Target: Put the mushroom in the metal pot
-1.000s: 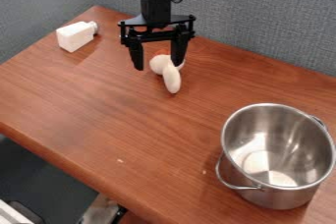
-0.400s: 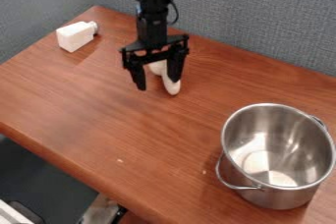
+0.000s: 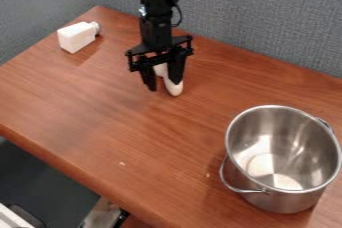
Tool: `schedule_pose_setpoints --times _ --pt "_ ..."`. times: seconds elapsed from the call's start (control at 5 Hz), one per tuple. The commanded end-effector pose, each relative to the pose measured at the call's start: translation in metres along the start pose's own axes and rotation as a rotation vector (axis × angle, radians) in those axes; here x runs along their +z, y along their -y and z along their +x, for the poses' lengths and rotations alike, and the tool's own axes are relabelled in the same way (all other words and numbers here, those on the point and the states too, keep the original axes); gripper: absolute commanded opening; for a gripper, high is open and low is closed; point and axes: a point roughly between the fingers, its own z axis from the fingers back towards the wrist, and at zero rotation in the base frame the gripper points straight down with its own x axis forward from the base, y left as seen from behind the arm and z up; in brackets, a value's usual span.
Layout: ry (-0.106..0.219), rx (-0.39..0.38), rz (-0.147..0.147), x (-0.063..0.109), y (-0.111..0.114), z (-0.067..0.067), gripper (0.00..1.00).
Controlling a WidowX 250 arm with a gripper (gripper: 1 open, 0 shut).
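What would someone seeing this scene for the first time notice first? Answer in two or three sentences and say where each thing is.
The shiny metal pot at the table's near right corner stands out most, large and empty. Next comes the black gripper, pointing down at the far middle of the wooden table, its fingers either side of the small mushroom. A white block lies at the far left.
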Motion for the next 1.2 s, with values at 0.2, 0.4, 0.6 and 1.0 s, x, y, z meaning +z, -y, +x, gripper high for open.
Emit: schedule_pose_setpoints --times 0.2,0.4,0.6,1.0 --pt "0.008 -0.06 -0.047 0.013 0.01 -0.014 1.0" --pt "0.033 -0.018 -0.075 0.013 0.009 -0.003 0.0" --pt "0.059 0.024 -0.101 0.012 0.008 0.007 1.0" --pt "0.062 -0.002 -0.117 0.003 0.029 0.002 0.0"
